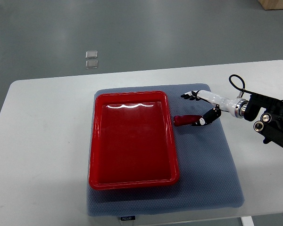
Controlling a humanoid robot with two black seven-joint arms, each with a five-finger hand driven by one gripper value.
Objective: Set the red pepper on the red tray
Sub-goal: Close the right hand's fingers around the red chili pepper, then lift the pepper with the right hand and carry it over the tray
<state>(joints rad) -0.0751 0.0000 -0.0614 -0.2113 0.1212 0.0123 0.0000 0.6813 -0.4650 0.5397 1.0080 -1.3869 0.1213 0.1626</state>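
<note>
A red tray (98, 141) lies on a blue-grey mat in the middle of the white table; nothing lies in it. A small dark red pepper (183, 120) lies on the mat just right of the tray's upper right side. My right hand (198, 109) reaches in from the right edge. Its fingers (189, 96) are spread above the pepper and its thumb (207, 117) touches the pepper's right end. The hand is not closed on the pepper. The left arm does not show.
The blue-grey mat (212, 169) covers the table's middle. The white table (42, 141) extends left and right of it. Two small clear squares (91, 59) lie on the grey floor beyond the table's far edge. A black cable loops over my right wrist (237, 82).
</note>
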